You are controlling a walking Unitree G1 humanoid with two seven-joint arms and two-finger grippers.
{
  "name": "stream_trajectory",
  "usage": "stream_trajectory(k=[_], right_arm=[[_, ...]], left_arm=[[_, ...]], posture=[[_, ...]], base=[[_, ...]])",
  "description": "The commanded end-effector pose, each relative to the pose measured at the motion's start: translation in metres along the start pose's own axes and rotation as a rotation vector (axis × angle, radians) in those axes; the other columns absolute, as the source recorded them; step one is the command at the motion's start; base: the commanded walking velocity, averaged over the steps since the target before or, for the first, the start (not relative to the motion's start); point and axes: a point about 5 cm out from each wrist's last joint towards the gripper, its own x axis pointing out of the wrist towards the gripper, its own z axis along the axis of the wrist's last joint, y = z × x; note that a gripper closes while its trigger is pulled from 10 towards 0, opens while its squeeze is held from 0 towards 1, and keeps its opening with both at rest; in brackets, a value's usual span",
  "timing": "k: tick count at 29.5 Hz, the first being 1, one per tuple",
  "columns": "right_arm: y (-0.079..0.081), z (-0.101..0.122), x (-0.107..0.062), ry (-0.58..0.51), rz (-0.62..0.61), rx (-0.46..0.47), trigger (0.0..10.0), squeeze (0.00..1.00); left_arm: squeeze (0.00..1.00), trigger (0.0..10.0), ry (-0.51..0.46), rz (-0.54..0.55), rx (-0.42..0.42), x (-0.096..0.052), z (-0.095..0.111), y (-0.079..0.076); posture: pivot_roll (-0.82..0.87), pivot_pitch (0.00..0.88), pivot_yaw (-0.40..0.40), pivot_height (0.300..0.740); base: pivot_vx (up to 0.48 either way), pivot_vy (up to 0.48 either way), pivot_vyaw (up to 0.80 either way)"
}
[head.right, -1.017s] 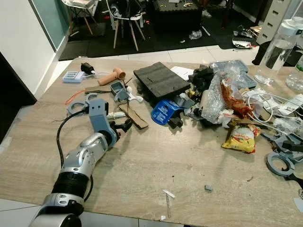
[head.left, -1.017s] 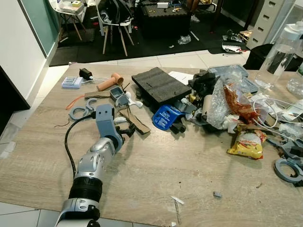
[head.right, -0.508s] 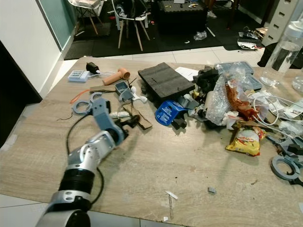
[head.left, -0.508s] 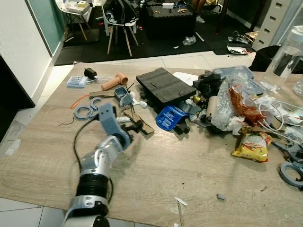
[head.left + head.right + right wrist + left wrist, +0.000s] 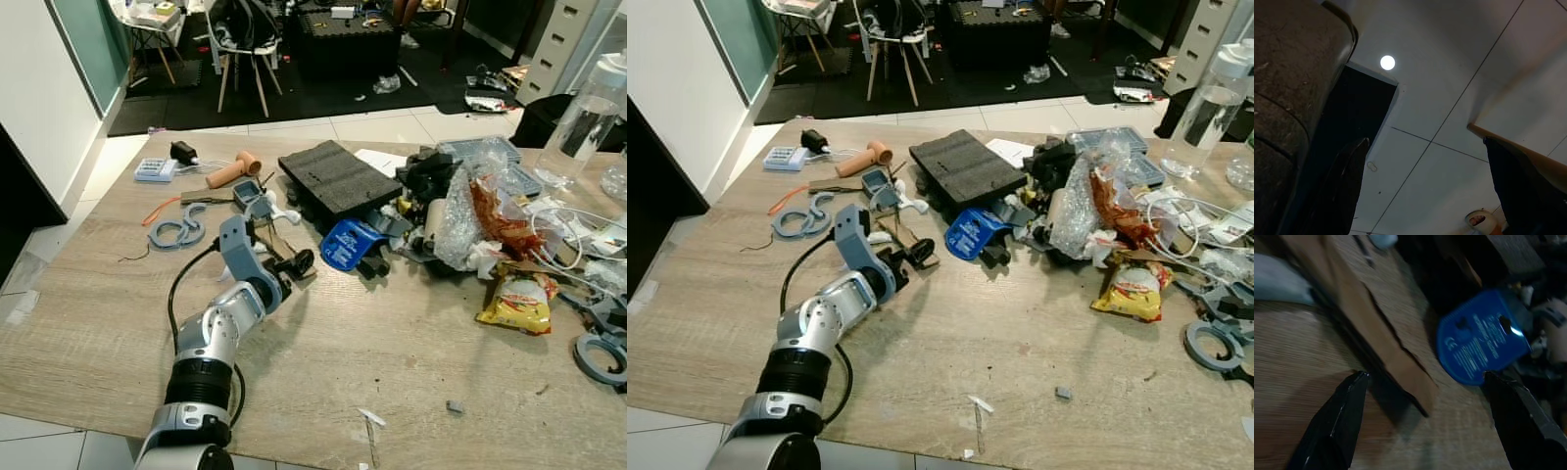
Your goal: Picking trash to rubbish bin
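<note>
My left gripper (image 5: 294,262) is open and low over the wooden table (image 5: 411,343), at the near end of a torn brown cardboard strip (image 5: 277,243). In the left wrist view the cardboard strip (image 5: 1386,342) lies between the two spread fingers (image 5: 1337,426), and a blue packet (image 5: 1481,345) lies just beyond it. That blue packet (image 5: 343,242) sits to the right of the gripper. Further right lie crumpled clear plastic (image 5: 453,213), a red wrapper (image 5: 498,213) and a yellow snack bag (image 5: 514,302). My right gripper (image 5: 1425,191) hangs open over white floor tiles.
A black foam block (image 5: 333,176) lies behind the cardboard. Grey-blue rings (image 5: 176,231) and a tan tube (image 5: 233,169) sit at the far left. A clear bottle (image 5: 586,117) stands at the far right amid cables and parts. Chairs stand beyond the table. Small scraps (image 5: 372,417) lie near the front edge.
My left arm has reached forward and to the right, bringing its fingers to the end of the cardboard strip. The head view shifted a little.
</note>
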Motion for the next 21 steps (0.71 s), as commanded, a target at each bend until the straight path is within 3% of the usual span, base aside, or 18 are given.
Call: stream_trajectory(k=[1, 10, 11, 12, 14, 21], right_arm=[[0.0207, 0.0127, 0.0001, -0.042, 0.065, 0.011, 10.0, 0.0], [0.0215, 0.0112, 0.0001, -0.041, 0.062, 0.013, 10.0, 0.0], [0.0218, 0.011, 0.0001, -0.04, 0.062, 0.014, 10.0, 0.0], [0.0228, 0.01, 0.0001, -0.038, 0.063, 0.015, 10.0, 0.0], [0.0232, 0.0097, 0.0001, -0.038, 0.063, 0.015, 10.0, 0.0], [0.0247, 0.0059, 0.0, -0.032, 0.067, 0.024, 10.0, 0.0]], left_arm=[[0.0, 10.0, 0.184, -0.009, -0.047, 0.0061, -0.0402, -0.0042], [0.0, 10.0, 0.213, -0.026, -0.044, 0.0087, -0.0474, -0.0066], [0.0, 6.5, 0.213, -0.031, -0.046, 0.0089, -0.0478, -0.0069], [0.0, 0.5, 0.213, -0.034, -0.05, 0.0092, -0.0482, -0.0069], [0.0, 0.0, 0.212, -0.035, -0.05, 0.0093, -0.0483, -0.0068], [0.0, 0.0, 0.196, -0.011, -0.057, 0.0095, -0.0465, -0.0014]], posture=[[-0.04, 0.03, 0.057, 0.74], [-0.04, 0.026, 0.059, 0.74], [-0.05, 0.024, 0.059, 0.74], [-0.05, 0.026, 0.061, 0.74], [-0.05, 0.026, 0.061, 0.74], [-0.05, 0.032, 0.064, 0.74]], base=[[0.0, 0.0, 0.0], [0.0, 0.0, 0.0], [0.0, 0.0, 0.0], [0.0, 0.0, 0.0], [0.0, 0.0, 0.0], [0.0, 0.0, 0.0]])
